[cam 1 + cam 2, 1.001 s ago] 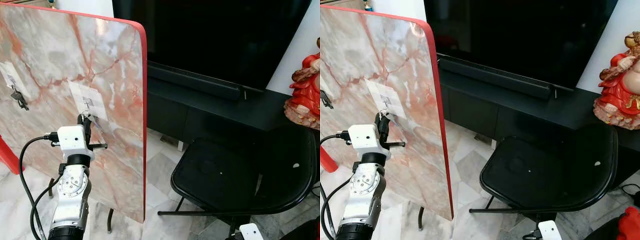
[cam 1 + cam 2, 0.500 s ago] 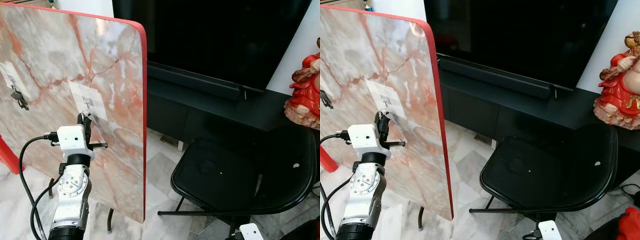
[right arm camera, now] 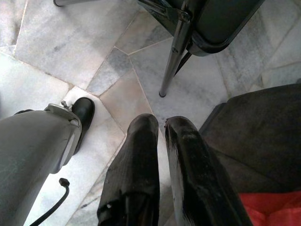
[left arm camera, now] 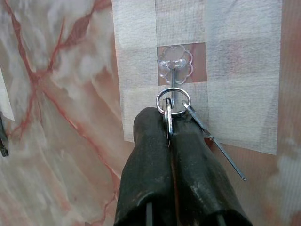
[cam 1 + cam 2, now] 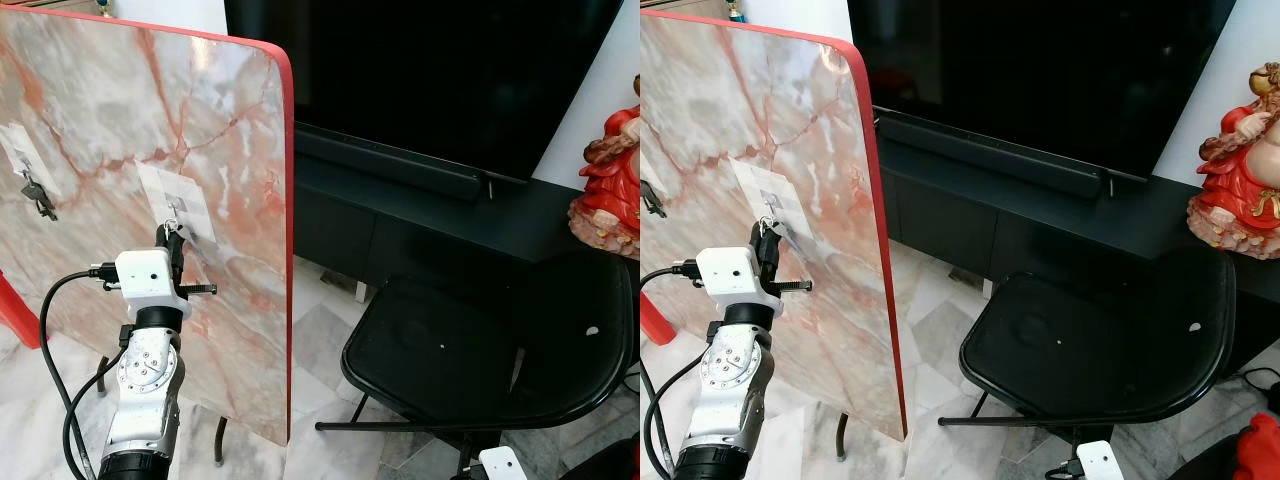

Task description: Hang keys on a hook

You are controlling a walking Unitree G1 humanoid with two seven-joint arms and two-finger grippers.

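Observation:
A clear plastic hook [image 4: 175, 63] sits on a white adhesive patch on the upright marble board [image 5: 220, 120]. My left gripper [image 4: 167, 123] is raised to it and shut on the silver key ring [image 4: 173, 100]. The ring overlaps the hook's stem; whether it hangs on the hook I cannot tell. One thin key [image 4: 214, 141] dangles from the ring against the patch. In the left eye view the left gripper [image 5: 172, 240] is just below the hook [image 5: 174, 209]. My right gripper [image 3: 160, 125] hangs idle above the floor, shut and holding nothing.
A second hook at the board's left carries dark keys [image 5: 38, 198]. A black folding chair [image 5: 470, 350] stands to the right of the board's red edge. Behind are a black TV cabinet [image 5: 420, 215] and a red figurine [image 5: 610, 170]. Marble tile floor [image 3: 70, 42] lies below.

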